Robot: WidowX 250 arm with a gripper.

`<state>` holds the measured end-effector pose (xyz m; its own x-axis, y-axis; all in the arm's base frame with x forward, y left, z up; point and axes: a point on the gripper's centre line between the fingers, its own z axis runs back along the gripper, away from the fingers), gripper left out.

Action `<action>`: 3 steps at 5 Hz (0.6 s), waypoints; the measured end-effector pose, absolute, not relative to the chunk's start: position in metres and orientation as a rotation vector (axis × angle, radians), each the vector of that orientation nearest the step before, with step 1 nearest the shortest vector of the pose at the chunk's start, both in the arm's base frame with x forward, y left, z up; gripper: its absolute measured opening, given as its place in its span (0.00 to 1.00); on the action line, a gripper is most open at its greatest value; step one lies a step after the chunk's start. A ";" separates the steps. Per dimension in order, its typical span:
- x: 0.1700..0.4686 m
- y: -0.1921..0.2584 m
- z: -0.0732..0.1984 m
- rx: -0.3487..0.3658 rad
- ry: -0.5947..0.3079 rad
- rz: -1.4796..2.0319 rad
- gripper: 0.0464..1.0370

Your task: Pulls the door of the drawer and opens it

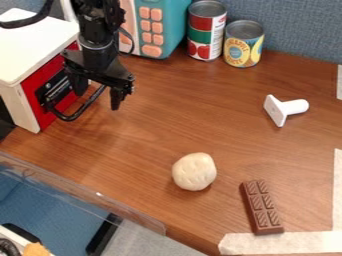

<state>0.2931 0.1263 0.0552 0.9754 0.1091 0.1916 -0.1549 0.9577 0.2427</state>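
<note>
Drawer door [44, 118], red, is seen at upper left, part of its curved black handle [83, 107] framed by the gripper's [99, 96] spread jaws. The brown wooden table [147, 135] is backed by a blue partition [300, 32]; two cans [207, 32] are placed nearby.

I seem to work in a lab dressed as a play kitchen, with a blue fabric partition [294, 30] at the far side, pale tape [267, 243] on my wooden table [133, 150], and a red-fronted toy appliance [40, 50] at left.
</note>
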 end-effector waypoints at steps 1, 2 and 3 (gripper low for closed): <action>0.284 0.139 0.052 0.271 -0.163 0.144 0.96; 0.283 0.143 0.045 0.286 -0.149 0.148 0.93; 0.280 0.145 0.038 0.285 -0.126 0.182 0.65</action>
<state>0.2804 0.1453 0.0381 0.9757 0.1607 0.1491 -0.1962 0.9435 0.2670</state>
